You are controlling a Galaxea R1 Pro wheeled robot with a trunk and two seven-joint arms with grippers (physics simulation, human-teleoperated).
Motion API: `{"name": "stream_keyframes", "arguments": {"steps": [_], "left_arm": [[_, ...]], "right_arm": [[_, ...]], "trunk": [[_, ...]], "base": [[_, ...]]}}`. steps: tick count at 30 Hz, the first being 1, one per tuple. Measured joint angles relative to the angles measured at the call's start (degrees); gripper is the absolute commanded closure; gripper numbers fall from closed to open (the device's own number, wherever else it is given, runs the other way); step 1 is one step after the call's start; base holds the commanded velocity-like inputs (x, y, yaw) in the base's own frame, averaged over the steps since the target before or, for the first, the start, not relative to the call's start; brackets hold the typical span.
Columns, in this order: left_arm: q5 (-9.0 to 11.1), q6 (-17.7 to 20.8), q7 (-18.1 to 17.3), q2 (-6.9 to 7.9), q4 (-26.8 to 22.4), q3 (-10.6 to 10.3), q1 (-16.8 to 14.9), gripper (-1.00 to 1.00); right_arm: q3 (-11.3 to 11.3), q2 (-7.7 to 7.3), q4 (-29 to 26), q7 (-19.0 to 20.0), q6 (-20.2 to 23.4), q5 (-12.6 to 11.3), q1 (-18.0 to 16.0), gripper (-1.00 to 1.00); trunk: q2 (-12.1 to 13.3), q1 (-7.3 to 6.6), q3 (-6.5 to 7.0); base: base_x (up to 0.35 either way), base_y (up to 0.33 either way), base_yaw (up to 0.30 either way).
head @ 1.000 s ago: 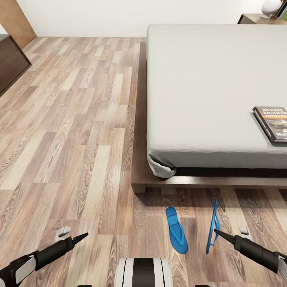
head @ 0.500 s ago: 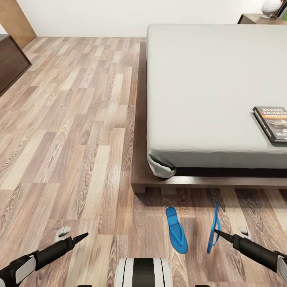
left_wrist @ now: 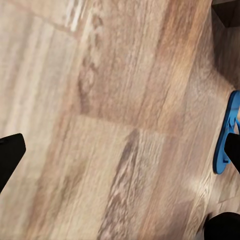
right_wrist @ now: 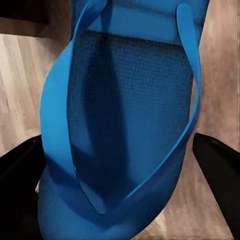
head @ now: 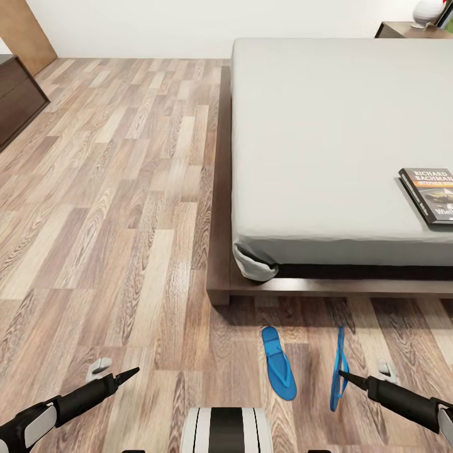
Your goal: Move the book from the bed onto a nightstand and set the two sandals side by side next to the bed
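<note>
Your book [head: 430, 194] lies flat on the bed [head: 327, 145], near its right side and close to the near edge, cover up with the lettering readable. Nightstand [head: 412, 29] sits at the far right corner beyond the mattress, a pale rounded object on top.

Two sandals, one on the wood floor [head: 113, 207] and one held up off it, just in front of the bed frame's near edge. One sandal [head: 279, 363] lies flat, sole down, strap up, near the frame's left corner. The second sandal [head: 338, 367] is held on edge in the air to its right, apart from the first, thin side toward your head camera.

Your right gripper [head: 343, 375] holds that upright sandal. In the right wrist view the sandal [right_wrist: 125, 130] sits between the two dark fingers [right_wrist: 220, 170], which are spread at either side.

Your left gripper [head: 129, 374] hangs low over bare floor at near left, well apart from both sandals; its fingers [left_wrist: 9, 155] stand spread, nothing between them. The flat sandal [left_wrist: 227, 132] shows at the edge of the left wrist view.

Dark dresser [head: 16, 94] stands at far left.
</note>
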Motion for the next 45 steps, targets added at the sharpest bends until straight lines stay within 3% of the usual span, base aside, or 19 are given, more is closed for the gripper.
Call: {"name": "stream_keyframes", "arguments": {"steps": [5, 12, 17, 21, 25, 33, 40, 45], "left_arm": [[0.0, 0.0, 0.04, 0.0, 0.0, 0.0, 0.0, -1.0], [-0.01, 0.0, 0.08, -0.1, 0.0, -0.03, 0.0, -1.0], [0.0, -0.08, 0.2, -0.15, 0.0, -0.08, 0.0, -1.0], [0.0, -0.09, 0.29, -0.17, 0.0, -0.09, 0.0, -1.0], [-0.02, -0.09, 0.3, -0.18, 0.0, -0.09, 0.0, -1.0], [-0.02, -0.09, 0.3, -0.18, 0.0, -0.09, 0.0, -1.0], [-0.06, -0.09, 0.3, -0.18, 0.0, -0.09, 0.0, -1.0], [-0.09, -0.09, 0.37, -0.18, 0.0, -0.14, 0.0, -1.0]], "right_arm": [[0.0, 0.22, -0.18, -6.5, 0.02, 1.51, -0.01, 1.0], [0.01, 0.29, -0.26, -8.99, 0.02, 1.91, 0.0, 1.0], [0.05, 0.36, -0.33, -16.25, 0.0, 2.1, -0.01, 1.0], [0.22, 0.38, -0.37, -17.99, -0.04, 2.16, 0.0, 1.0], [0.45, 0.37, -0.41, -23.33, -0.06, 2.2, -0.01, 1.0], [0.59, 0.37, -1.69, -26.06, -0.05, 2.26, -0.01, 1.0], [0.63, 0.37, -3.41, -33.41, -0.08, 2.32, -0.01, 1.0], [0.67, 0.37, -3.61, -34.41, -0.09, 3.08, 0.0, 1.0]], "trunk": [[0.0, 0.0, 0.0], [0.0, 0.0, 0.0], [0.0, 0.0, 0.0], [0.0, 0.0, 0.0], [0.0, 0.0, 0.0], [0.0, 0.0, 0.0], [0.0, 0.0, 0.0], [0.0, 0.0, 0.0]], "base": [[0.0, 0.0, 0.0], [0.0, 0.0, 0.0], [0.0, 0.0, 0.0], [0.0, 0.0, 0.0], [0.0, 0.0, 0.0], [0.0, 0.0, 0.0], [0.0, 0.0, 0.0], [0.0, 0.0, 0.0]]}}
